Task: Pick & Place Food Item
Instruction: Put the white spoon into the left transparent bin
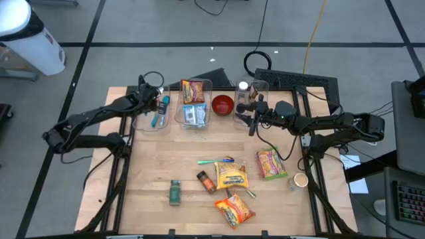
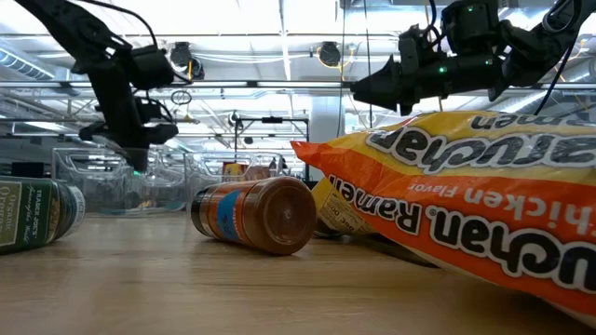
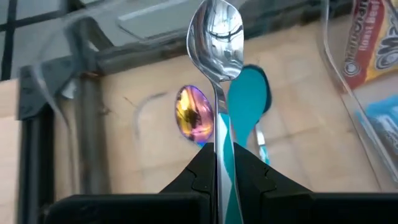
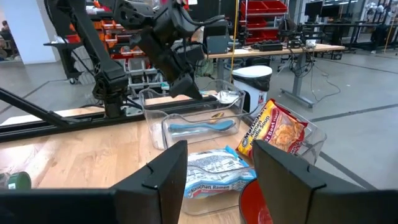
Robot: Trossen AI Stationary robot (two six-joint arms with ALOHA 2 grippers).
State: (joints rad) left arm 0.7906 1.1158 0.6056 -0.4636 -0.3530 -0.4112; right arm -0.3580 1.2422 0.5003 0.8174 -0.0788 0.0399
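Observation:
My left gripper (image 1: 160,101) hangs over the far-left clear bin (image 1: 141,121), shut on a silver spoon (image 3: 216,37). On the floor of that bin lie a teal spoon (image 3: 249,99) and an iridescent spoon (image 3: 193,112). The middle clear bin (image 1: 211,114) holds ramen packets (image 1: 193,90). My right gripper (image 1: 247,114) stands open beside the red bowl (image 1: 222,104), with nothing between its fingers. Three ramen packets (image 1: 231,176) and two spice jars (image 1: 206,180) lie on the near half of the table. My left gripper pinches the silver spoon's handle (image 3: 217,134) between its two fingers. The spoon runs along the fingers and sticks out past their tips, bowl end foremost. The fingers slant down from the table's left side. The spoon is held above the spoons in the bin.
A small clear container (image 1: 257,88) with a jar (image 1: 243,87) stands at the far edge behind my right gripper. A green-handled spoon (image 1: 214,161) lies mid-table. A small round cup (image 1: 301,180) sits near the right edge. Bare wood lies at the near left.

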